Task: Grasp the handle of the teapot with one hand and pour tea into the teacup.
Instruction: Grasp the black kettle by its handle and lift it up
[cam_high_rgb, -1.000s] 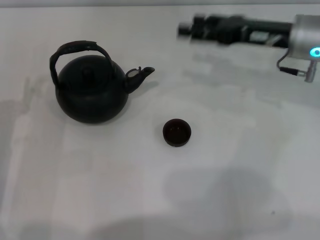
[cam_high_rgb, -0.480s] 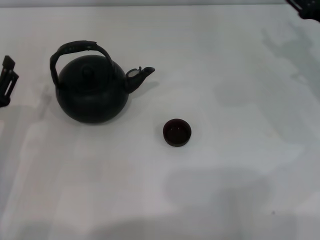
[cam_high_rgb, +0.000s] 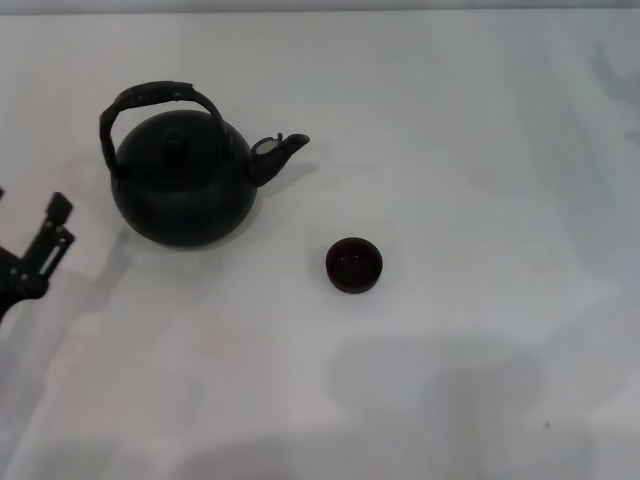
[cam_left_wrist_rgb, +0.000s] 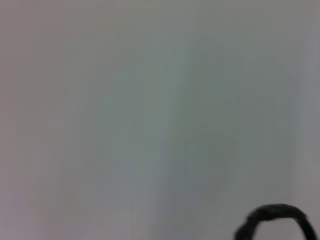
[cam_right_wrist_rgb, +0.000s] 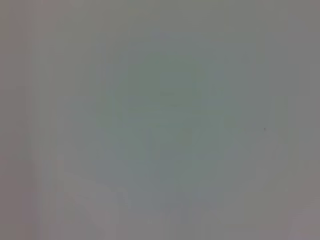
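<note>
The matte-black teapot (cam_high_rgb: 183, 185) stands upright on the white table at the left, lid on and spout pointing right toward the teacup. Its arched handle (cam_high_rgb: 152, 95) stands up over the lid, and the top of that handle (cam_left_wrist_rgb: 276, 214) shows at the edge of the left wrist view. The small dark teacup (cam_high_rgb: 354, 265) sits apart from the pot, to its right and nearer to me. My left gripper (cam_high_rgb: 32, 215) is at the left edge of the head view, left of the teapot and clear of it, open and holding nothing. The right gripper is out of view.
The white table (cam_high_rgb: 480, 200) carries only the pot and the cup. Faint arm shadows lie across the table (cam_right_wrist_rgb: 160, 120), which alone fills the right wrist view.
The right arm has withdrawn out of the head view at the upper right. The left gripper has entered at the left edge and moved nearer to me, beside the teapot. Pot and cup have not moved.
</note>
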